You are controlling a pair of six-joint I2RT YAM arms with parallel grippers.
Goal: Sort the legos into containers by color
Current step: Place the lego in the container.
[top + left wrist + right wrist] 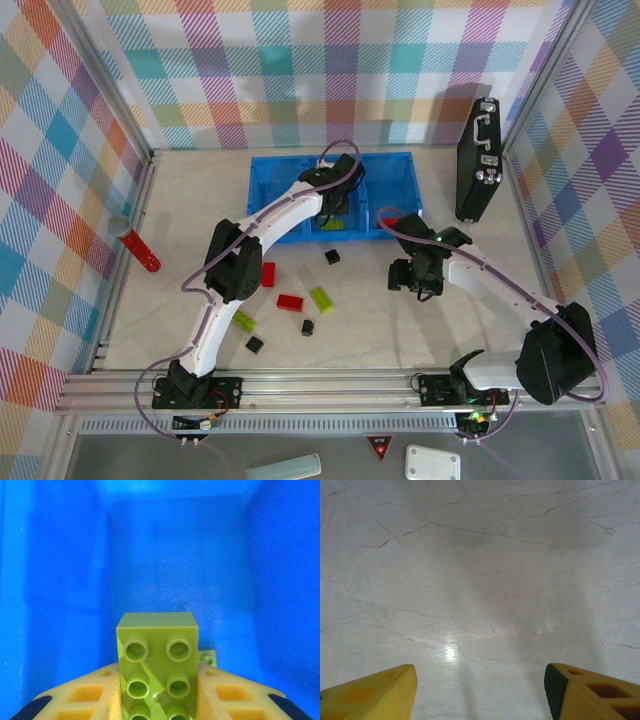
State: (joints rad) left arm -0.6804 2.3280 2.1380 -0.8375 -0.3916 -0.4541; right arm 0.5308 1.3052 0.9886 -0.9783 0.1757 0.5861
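Left fingers (85, 695) are pinched narrow on a lime green brick (159, 655), studs facing the wrist camera, hanging inside the blue tray (272, 180). From the top it looks like the middle compartment (345, 200). There's a sliver of another green piece (207, 657) just beside it lower down, so the colour probably matches.

What I'd worry about: the brick looks like it's off the floor, so letting go here could make it bounce or tip against a wall. The arm is also reaching over the tray's front rim, so a sloppy pull-out could snag the rim and drag the whole tray.

Right fingers (375, 695) stand wide with nothing between them, over bare table (480, 580) near the tray's front right corner, so the arms could crowd each other. Loose bricks like the red one (290, 302) are waiting on the table.
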